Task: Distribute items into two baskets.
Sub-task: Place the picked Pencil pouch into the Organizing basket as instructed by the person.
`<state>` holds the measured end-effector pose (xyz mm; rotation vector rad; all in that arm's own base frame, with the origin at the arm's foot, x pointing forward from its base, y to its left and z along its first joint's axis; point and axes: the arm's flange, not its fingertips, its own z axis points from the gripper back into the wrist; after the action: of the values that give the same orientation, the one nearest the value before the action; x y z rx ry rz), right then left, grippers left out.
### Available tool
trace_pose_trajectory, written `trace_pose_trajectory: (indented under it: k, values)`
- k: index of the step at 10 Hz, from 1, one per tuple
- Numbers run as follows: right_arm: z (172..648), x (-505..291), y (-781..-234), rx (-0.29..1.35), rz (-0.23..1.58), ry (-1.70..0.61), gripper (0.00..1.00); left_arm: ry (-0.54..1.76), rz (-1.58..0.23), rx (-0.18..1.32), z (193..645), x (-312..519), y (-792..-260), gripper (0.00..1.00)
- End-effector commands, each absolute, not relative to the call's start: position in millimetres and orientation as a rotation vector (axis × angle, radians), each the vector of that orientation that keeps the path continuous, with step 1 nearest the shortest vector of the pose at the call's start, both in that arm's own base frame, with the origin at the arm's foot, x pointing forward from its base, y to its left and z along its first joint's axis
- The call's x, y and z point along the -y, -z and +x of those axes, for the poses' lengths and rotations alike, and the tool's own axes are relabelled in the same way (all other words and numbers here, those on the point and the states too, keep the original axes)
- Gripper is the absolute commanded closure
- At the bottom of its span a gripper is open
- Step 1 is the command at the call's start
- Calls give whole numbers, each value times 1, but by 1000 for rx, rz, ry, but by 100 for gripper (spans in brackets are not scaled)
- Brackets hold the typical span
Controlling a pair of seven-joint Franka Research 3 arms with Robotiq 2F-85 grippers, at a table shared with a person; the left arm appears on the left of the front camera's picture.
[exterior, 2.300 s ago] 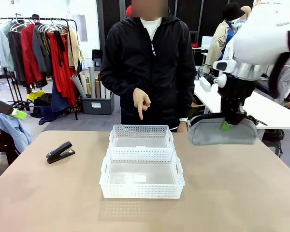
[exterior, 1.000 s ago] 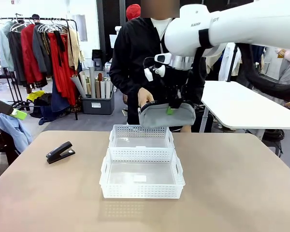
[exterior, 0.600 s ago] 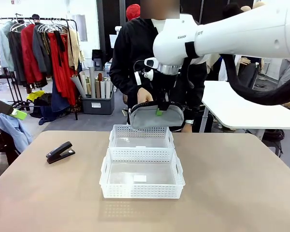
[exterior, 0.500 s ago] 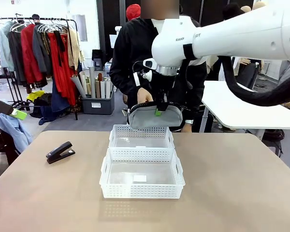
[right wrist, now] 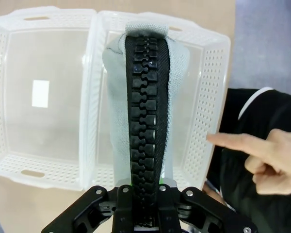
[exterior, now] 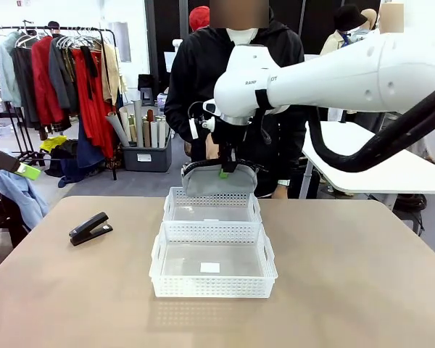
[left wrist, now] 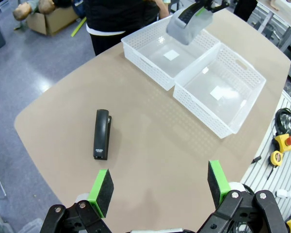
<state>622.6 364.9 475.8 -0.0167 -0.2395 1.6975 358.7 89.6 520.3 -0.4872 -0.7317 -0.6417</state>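
Right gripper (exterior: 223, 172), clamped on the pouch (exterior: 217, 184), has swung it above the twelve o'clock basket (exterior: 171, 206), seemingly ready to release; left gripper (left wrist: 160, 187) jaws apart.

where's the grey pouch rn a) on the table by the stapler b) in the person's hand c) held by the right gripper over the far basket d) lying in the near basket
c: the right gripper is shut on the grey pouch, which hangs over the far basket; the stapler lies apart on the table.
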Motion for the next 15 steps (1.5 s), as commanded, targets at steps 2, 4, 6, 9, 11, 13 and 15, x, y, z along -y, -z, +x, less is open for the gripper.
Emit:
trace_pose_trajectory:
  k: [2,4,6,9,11,13,15]
  values:
    - [646,-385,-464,252,-16,-1652,100,642,-503,744,358,-90,-520,0]
    - [654,-388,-446,249,0,-1641,100,642,-503,744,358,-90,-520,0]
    - [654,-391,-428,253,30,-1635,100,642,-503,744,358,-90,-520,0]
    - [655,-394,-406,219,33,-1629,100,642,-503,744,358,-90,-520,0]
    - [659,-392,-391,199,32,-1623,100,642,-503,744,358,-90,-520,0]
    - [659,-390,-382,189,33,-1624,100,642,-503,744,358,-90,-520,0]
    - [659,-388,-377,179,30,-1618,100,642,-503,744,358,-90,-520,0]
